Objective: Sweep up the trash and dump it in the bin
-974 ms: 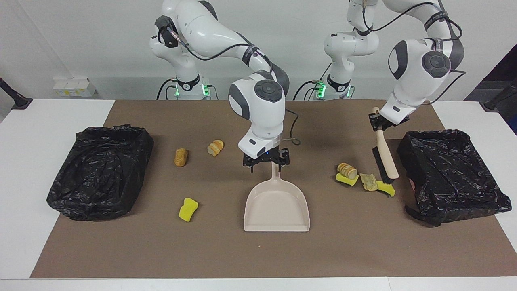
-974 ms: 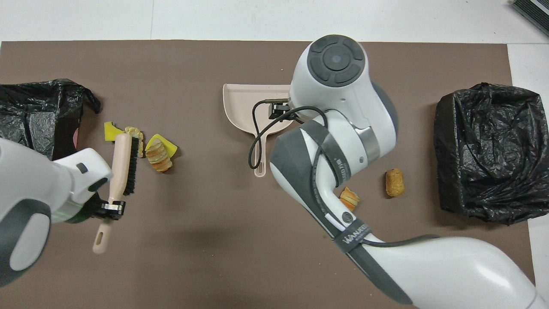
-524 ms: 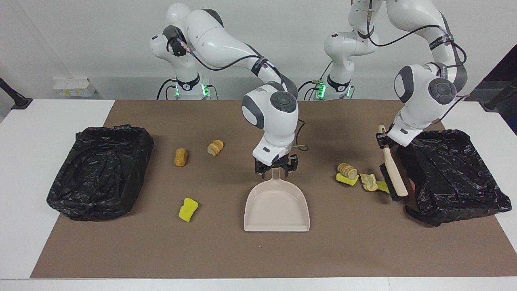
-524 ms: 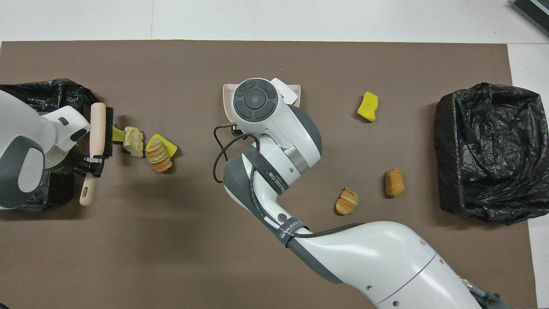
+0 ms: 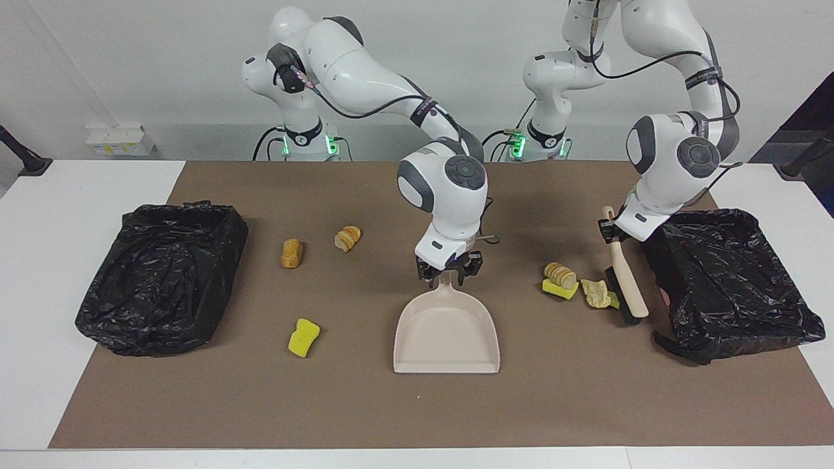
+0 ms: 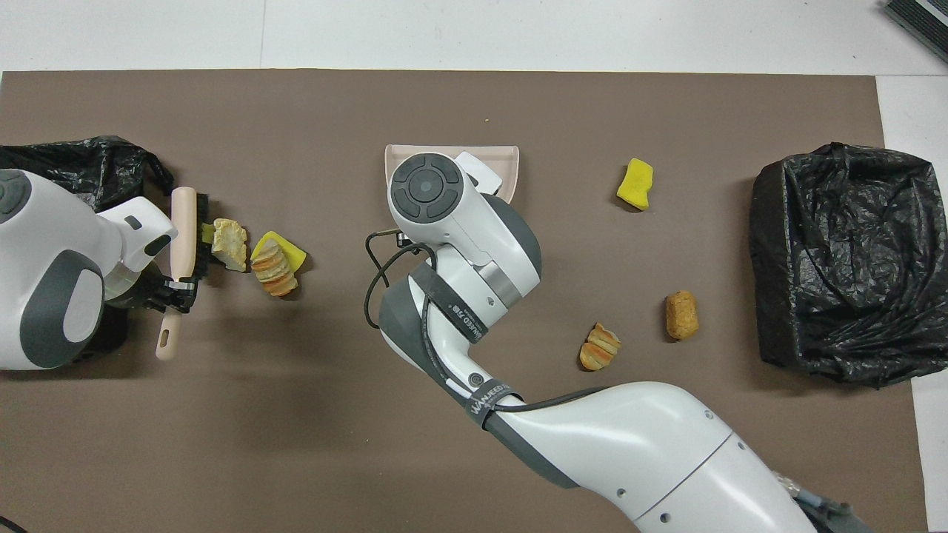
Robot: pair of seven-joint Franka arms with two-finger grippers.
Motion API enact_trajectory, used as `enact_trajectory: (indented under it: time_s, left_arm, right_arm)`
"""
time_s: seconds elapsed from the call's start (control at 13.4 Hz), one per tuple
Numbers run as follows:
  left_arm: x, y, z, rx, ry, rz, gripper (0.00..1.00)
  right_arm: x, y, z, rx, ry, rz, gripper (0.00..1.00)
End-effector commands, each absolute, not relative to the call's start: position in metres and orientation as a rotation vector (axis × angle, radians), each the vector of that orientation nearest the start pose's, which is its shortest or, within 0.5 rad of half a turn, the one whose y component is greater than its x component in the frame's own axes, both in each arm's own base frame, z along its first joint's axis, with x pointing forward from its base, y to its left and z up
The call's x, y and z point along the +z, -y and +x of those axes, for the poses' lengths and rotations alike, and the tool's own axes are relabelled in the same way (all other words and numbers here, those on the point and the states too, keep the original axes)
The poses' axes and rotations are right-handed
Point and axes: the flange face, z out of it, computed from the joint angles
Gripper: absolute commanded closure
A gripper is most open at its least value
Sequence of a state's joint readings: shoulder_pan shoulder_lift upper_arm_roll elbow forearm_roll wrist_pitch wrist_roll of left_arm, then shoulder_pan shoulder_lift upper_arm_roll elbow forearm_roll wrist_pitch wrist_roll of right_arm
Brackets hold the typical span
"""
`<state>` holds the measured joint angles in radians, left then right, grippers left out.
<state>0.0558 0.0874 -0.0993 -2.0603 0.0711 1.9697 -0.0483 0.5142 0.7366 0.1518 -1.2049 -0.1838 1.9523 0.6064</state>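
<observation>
Four trash bits (image 5: 580, 285) beside the left end effector (image 5: 610, 229), clamped on the brush (image 5: 624, 279), may scatter past the dustpan (image 5: 447, 331), whose handle the half-closed right end effector (image 5: 448, 271) straddles.

Brown mat (image 5: 260, 404): matt, paper-like, smooth. Bin bags (image 5: 163, 273): glossy black plastic, crinkled. Dustpan (image 5: 446, 335): smooth beige plastic, slight sheen. Brush (image 5: 627, 280): smooth pale handle, black bristles. Sponge (image 5: 303, 337): yellow, porous. Arm shells (image 6: 666, 444): glossy white plastic.
</observation>
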Motion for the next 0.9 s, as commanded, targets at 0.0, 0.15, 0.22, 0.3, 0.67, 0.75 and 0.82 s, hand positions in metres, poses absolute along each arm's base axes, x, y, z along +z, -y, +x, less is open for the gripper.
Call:
enact_trajectory:
  time_s: [0.0, 0.15, 0.22, 0.3, 0.67, 0.75, 0.82]
  left_arm:
    - [0.378, 0.024, 0.535, 0.268, -0.049, -3.046, 1.0]
    - [0.376, 0.051, 0.529, 0.282, -0.08, -3.048, 1.0]
    - [0.375, 0.064, 0.526, 0.302, -0.055, -3.053, 1.0]
    - [0.377, 0.084, 0.521, 0.344, -0.047, -3.059, 1.0]
    - [0.45, 0.096, 0.528, 0.191, 0.052, -3.134, 1.0]
    - [0.46, 0.093, 0.535, 0.155, 0.125, -3.141, 1.0]
    - [0.461, 0.087, 0.539, 0.127, 0.215, -3.14, 1.0]
  right_arm:
    - [0.344, -0.426, 0.605, -0.082, 0.121, -3.191, 0.34]
    - [0.345, -0.426, 0.604, -0.081, 0.124, -3.193, 0.42]
    - [0.346, -0.426, 0.605, -0.082, 0.12, -3.191, 0.52]
    - [0.35, -0.426, 0.605, -0.087, 0.12, -3.188, 0.67]
    - [0.372, -0.421, 0.609, -0.138, 0.108, -3.172, 1.0]
    - [0.382, -0.418, 0.61, -0.157, 0.129, -3.165, 1.0]
    - [0.39, -0.413, 0.61, -0.168, 0.147, -3.163, 1.0]
